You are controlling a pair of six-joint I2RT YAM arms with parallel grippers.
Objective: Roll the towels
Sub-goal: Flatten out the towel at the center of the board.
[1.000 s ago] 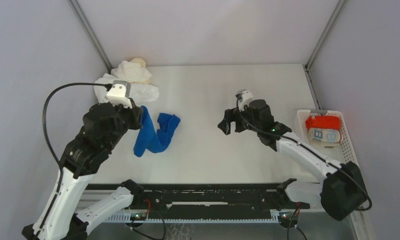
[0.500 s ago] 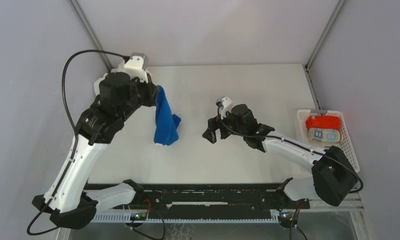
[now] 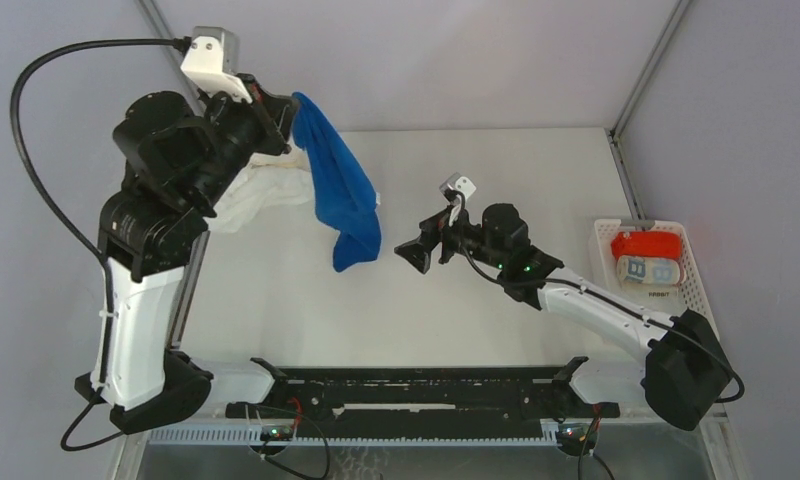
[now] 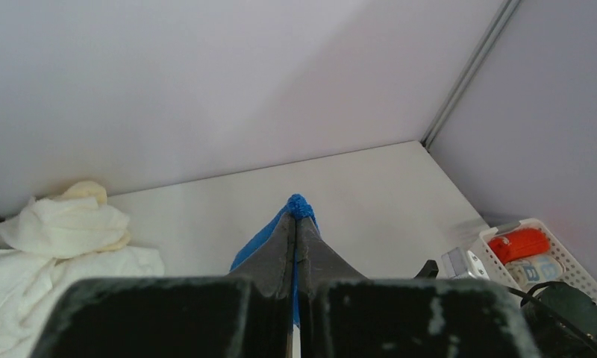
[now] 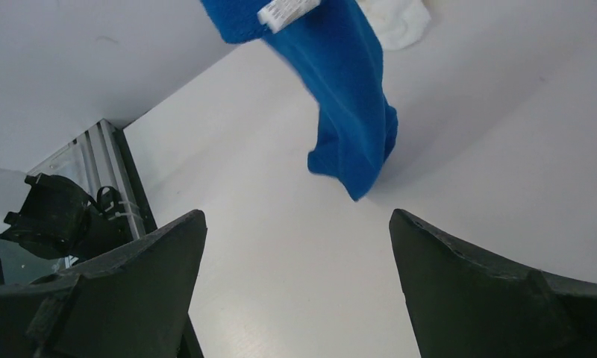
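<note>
Hanging from the clamped left gripper (image 3: pixel 288 108), the royal blue terry towel (image 3: pixel 344 195) dangles near the right gripper (image 3: pixel 413 252), whose jaws are spread wide, holding nothing.

Blue towel (image 3: pixel 344 195) aloft, one corner between the left fingers (image 3: pixel 281 108), right fingers (image 3: pixel 411 250) near its lower end.

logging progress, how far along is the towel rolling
Done: a red towel and a patterned towel look rolled in the basket. In hand: the left claw holds the blue towel up; the right claw is open near its low end. Left: the white pile.
</note>
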